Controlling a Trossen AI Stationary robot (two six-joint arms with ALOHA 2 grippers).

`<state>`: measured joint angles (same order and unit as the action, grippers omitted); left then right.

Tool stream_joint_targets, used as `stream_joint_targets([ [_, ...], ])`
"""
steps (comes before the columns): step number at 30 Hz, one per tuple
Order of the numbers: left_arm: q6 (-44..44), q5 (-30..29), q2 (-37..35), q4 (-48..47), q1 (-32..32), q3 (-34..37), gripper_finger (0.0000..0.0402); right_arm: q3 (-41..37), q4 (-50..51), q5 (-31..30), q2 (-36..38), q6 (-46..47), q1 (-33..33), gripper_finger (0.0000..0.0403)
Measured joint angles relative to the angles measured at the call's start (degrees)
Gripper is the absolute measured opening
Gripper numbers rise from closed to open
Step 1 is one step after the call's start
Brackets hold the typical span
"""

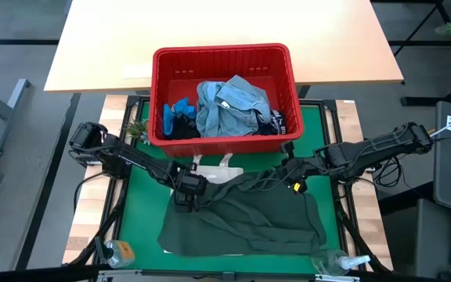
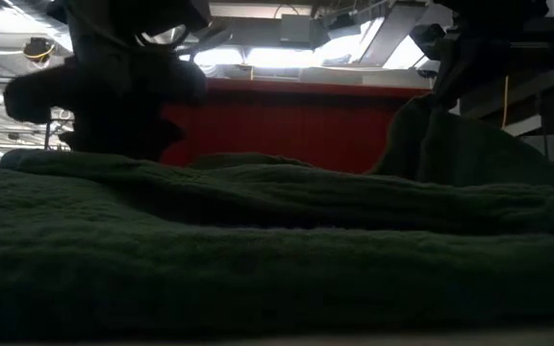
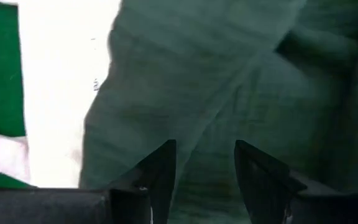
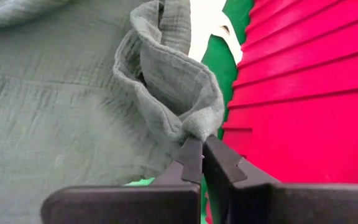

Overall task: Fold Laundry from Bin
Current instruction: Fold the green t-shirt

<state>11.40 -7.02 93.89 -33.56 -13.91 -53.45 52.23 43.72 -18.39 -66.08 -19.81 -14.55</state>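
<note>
Right gripper (image 4: 202, 146): jaws closed tight on a bunched edge of the dark green garment (image 1: 245, 215), pinching it just in front of the red bin (image 1: 224, 55), likely to keep that corner lifted and taut while the cloth gets spread. Left gripper (image 3: 204, 165): jaws parted, nothing between them, hovering just over the garment's opposite upper edge; looks like a release or a re-grip about to be set up. The green garment lies mostly flat on the green mat (image 1: 135, 204) of the tabletop, wrinkled near the arms, partly covering a white tote bag (image 1: 214, 166). The rest of the laundry is in the bin: light blue denim shirt (image 1: 229, 106) on top, bright blue piece (image 1: 175, 111) at one end, dark navy item (image 1: 276, 123) at the other. Folding itself not started; cloth needs flattening first.
</note>
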Motion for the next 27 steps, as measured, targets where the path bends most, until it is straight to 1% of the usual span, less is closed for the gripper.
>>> stream_joint_targets([
  [7,0.0,-0.3,0.0,0.3,1.5,1.8,0.0156,0.0,0.0,0.0,0.0,0.0,0.0,0.0003],
  [16,0.0,-0.9,0.0,0.8,1.7,2.9,0.0152,0.0,0.0,0.0,0.0,0.0,0.0,0.0003],
  [19,0.1,-1.0,0.0,1.6,2.2,2.9,0.0136,0.0,0.0,0.0,0.0,0.0,0.0,0.0003],
  [27,0.4,-1.0,0.0,2.0,4.8,2.9,0.0074,0.0,0.0,0.0,0.0,0.0,0.0,0.0003],
])
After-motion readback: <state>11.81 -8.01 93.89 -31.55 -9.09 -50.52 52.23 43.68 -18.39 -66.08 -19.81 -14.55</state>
